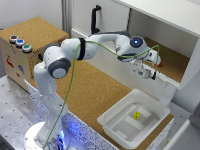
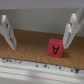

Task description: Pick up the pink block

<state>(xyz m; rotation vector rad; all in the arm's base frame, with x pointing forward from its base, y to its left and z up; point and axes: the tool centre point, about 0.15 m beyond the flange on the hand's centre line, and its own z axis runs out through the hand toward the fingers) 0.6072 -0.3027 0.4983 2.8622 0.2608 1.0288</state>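
The pink block (image 2: 56, 48) is a small reddish-pink cube with a dark letter A on its face. It rests on the cork floor of the shelf. My gripper (image 2: 38, 46) is open, and the block sits ahead of the fingers, close to one fingertip (image 2: 66, 41) and far from the other (image 2: 9, 39). Nothing is held. In the exterior view my gripper (image 1: 149, 74) reaches into the white shelf, and a small red spot just past it is the pink block (image 1: 159, 62).
The white shelf (image 1: 175, 20) has a roof and side walls around the gripper. A white tray (image 1: 112, 116) below it holds a small yellow cube (image 1: 136, 115). A cork box with buttons (image 1: 20, 42) stands at the exterior view's left.
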